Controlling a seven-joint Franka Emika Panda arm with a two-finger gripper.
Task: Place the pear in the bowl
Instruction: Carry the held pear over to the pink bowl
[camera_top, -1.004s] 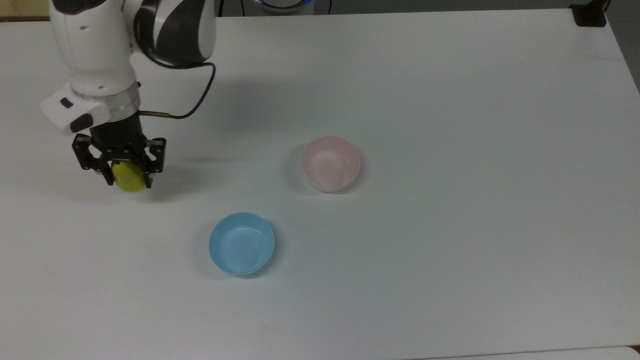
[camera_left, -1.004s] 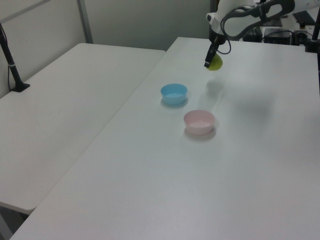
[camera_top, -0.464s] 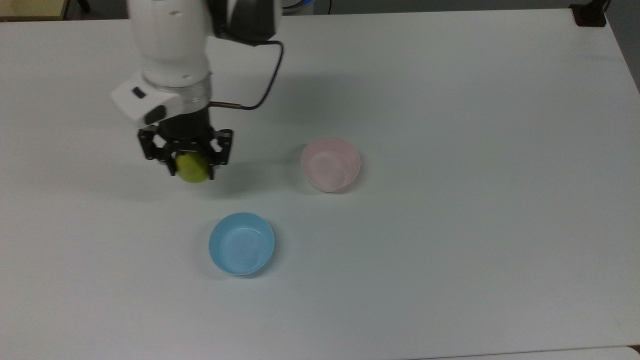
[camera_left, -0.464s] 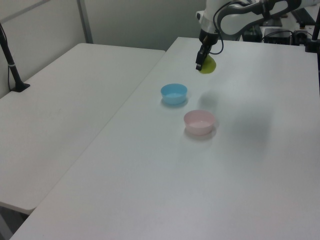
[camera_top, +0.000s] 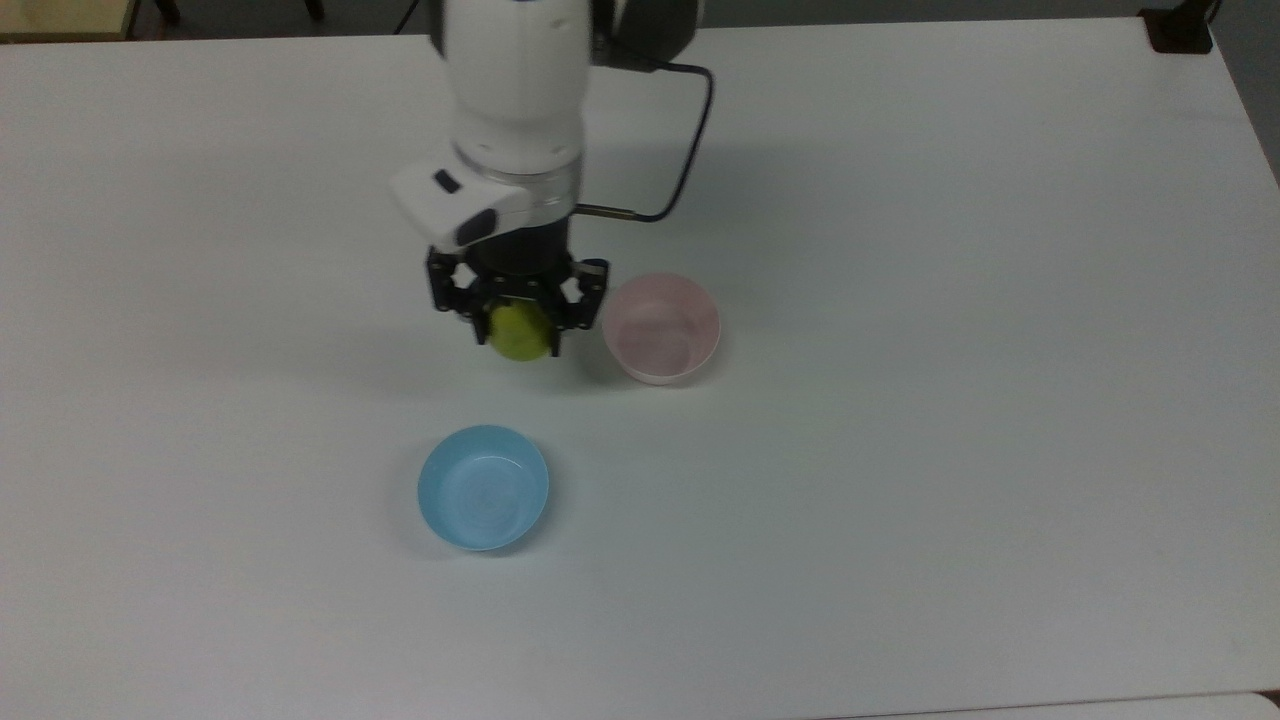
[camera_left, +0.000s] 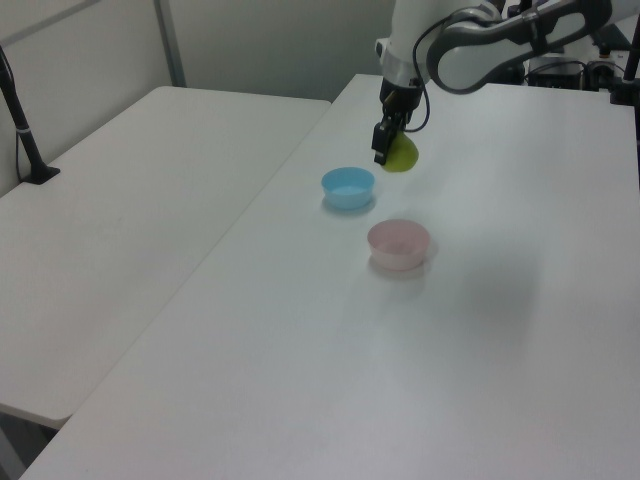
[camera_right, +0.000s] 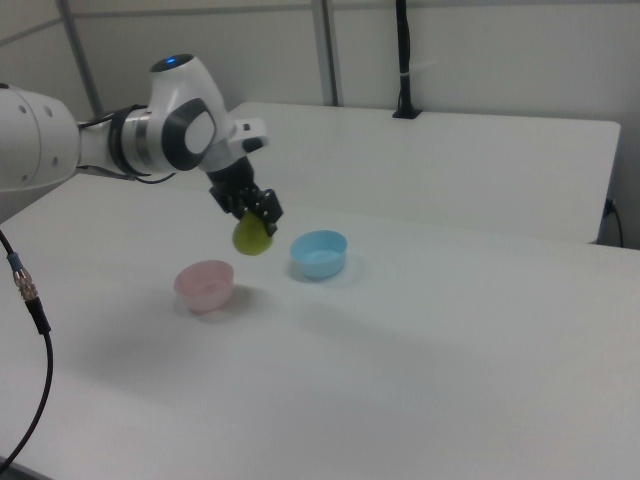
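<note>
Since a second ago, the arm carries the pear (camera_top: 520, 333) rightward across the top view, from the far left to just beside the bowl (camera_top: 661, 328). The end effector (camera_top: 517, 318) grips the yellow-green fruit between its black fingers, above the white surface (camera_top: 900, 500). A light blue bowl (camera_top: 483, 487) sits nearer the bottom edge, apart.

From the left view, the pear (camera_left: 401, 155) hangs under the end effector (camera_left: 383, 157), above and to the right of the blue bowl.

From the right view, the rounded pear (camera_right: 252, 237) hangs between the pink bowl (camera_right: 205, 284) and the blue one (camera_right: 319, 253), nothing blocking.
</note>
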